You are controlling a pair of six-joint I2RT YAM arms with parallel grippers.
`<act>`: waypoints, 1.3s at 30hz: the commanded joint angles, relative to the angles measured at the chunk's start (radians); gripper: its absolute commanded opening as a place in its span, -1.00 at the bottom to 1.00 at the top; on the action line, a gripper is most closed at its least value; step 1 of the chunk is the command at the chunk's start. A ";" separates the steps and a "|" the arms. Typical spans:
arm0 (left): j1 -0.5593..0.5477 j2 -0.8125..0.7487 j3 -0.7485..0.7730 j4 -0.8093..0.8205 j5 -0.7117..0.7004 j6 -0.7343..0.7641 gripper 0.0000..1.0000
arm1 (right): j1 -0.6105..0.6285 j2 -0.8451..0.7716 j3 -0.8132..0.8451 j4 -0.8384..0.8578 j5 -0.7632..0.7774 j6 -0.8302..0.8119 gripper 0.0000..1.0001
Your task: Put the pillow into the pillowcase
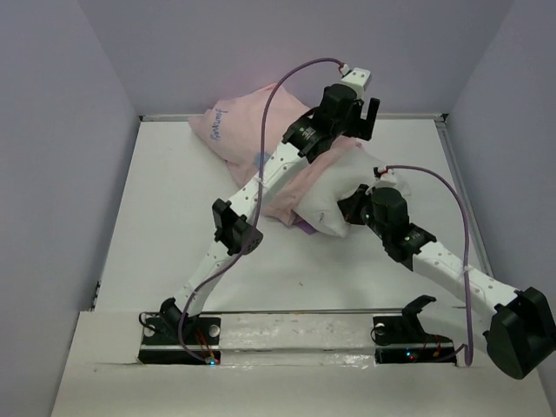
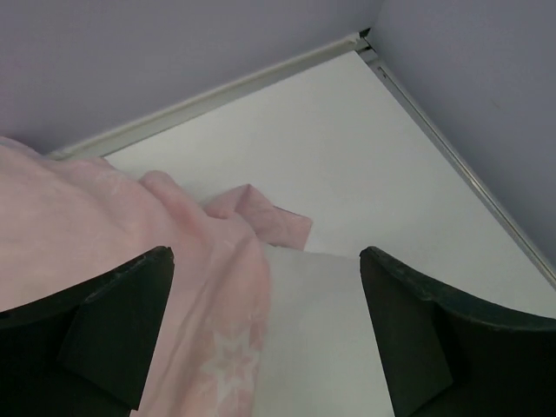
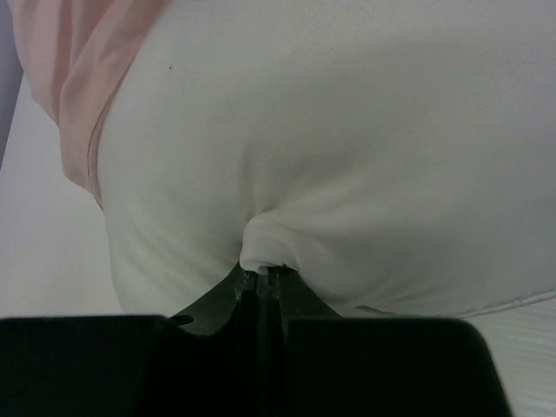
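The white pillow (image 1: 334, 193) lies mid-table with its far end inside the pale pink pillowcase (image 1: 236, 130), which bunches toward the back wall. My right gripper (image 1: 356, 207) is shut on a pinch of the pillow's near side; in the right wrist view the jaws (image 3: 265, 271) meet on a fold of the pillow (image 3: 347, 130), with the pillowcase's edge (image 3: 78, 69) at upper left. My left gripper (image 1: 365, 122) hovers open above the pillowcase's right edge. In the left wrist view it (image 2: 265, 256) is empty, over the pillowcase (image 2: 104, 217) and the pillow (image 2: 321, 330).
A raised rail (image 1: 287, 115) runs along the table's back edge and another (image 1: 460, 187) along the right side, both under lilac walls. A purple strip of the case's other side (image 1: 304, 228) shows under the pillow. The arm bases (image 1: 295, 334) sit at the near edge.
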 commanded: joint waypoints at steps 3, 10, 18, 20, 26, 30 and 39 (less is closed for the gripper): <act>-0.138 -0.370 0.084 -0.230 -0.373 0.177 0.98 | 0.014 0.015 0.078 0.046 -0.096 -0.033 -0.50; -0.314 -0.633 -0.211 -0.407 -0.881 0.058 0.84 | 0.014 0.010 0.205 -0.020 -0.207 -0.070 -0.12; -0.480 -1.368 -1.575 0.179 -0.918 -0.205 0.78 | 0.014 0.021 0.242 -0.068 -0.359 -0.102 0.04; -0.438 -1.510 -1.779 0.237 -0.823 -0.433 0.78 | 0.014 0.030 0.243 -0.068 -0.401 -0.108 -0.04; -0.402 -1.657 -2.281 0.476 -0.754 -0.790 0.78 | 0.033 0.050 0.246 -0.044 -0.446 -0.065 -0.31; -0.267 -1.670 -2.534 0.896 -0.614 -0.756 0.79 | 0.054 0.061 0.263 -0.035 -0.425 -0.060 -0.32; -0.006 -1.365 -2.701 1.580 -0.367 -0.680 0.79 | 0.054 0.084 0.262 -0.006 -0.437 -0.040 -0.32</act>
